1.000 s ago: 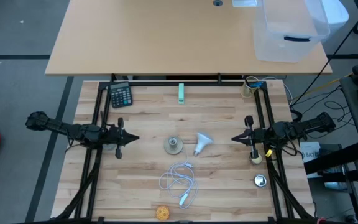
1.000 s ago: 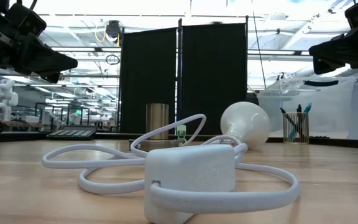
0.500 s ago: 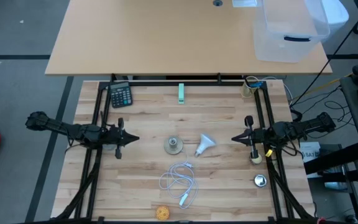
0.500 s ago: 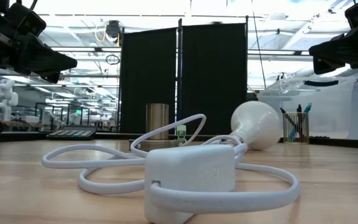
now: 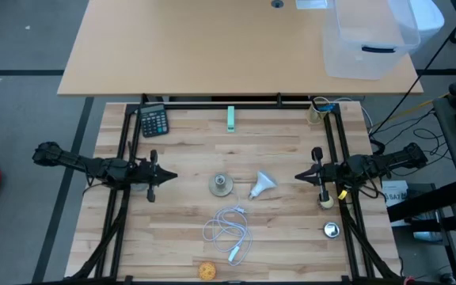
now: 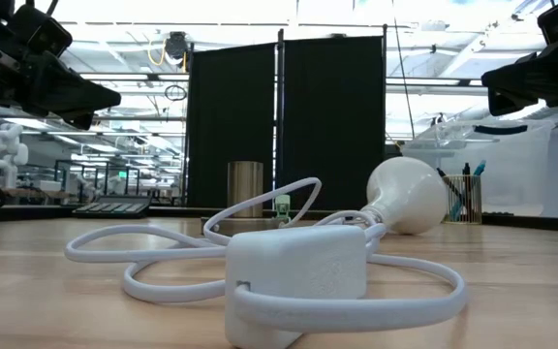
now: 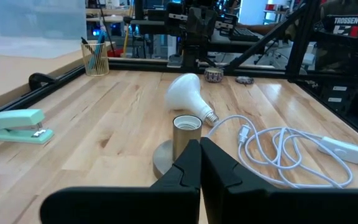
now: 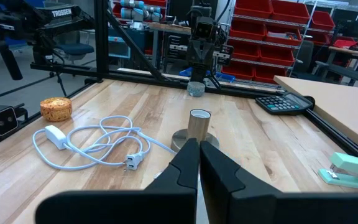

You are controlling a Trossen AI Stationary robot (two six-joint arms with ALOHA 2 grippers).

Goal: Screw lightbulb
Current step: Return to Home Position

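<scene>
The white lightbulb (image 5: 262,184) lies on its side on the wooden table, its globe (image 6: 410,196) toward the right and its screw base pointing near-left. Just left of it the metal socket (image 5: 222,185) stands upright on a round grey disc. My left gripper (image 5: 172,176) hovers shut, level, left of the socket. My right gripper (image 5: 298,176) hovers shut, level, right of the bulb. In the left wrist view the bulb (image 7: 188,96) lies just beyond the socket (image 7: 185,140). The right wrist view shows the socket (image 8: 199,127) and bits of the bulb behind the gripper's fingers.
A white cord with plug and switch (image 5: 228,233) lies coiled near the socket. A yellowish ball (image 5: 206,271) sits at the near edge, a calculator (image 5: 153,120) and green stapler (image 5: 231,118) at the far edge, a small metal piece (image 5: 331,230) near right.
The lightbulb has rolled a little on the table: its globe end has swung toward the table's right edge while the screw base has stayed about where it was. Both arms have kept still.
</scene>
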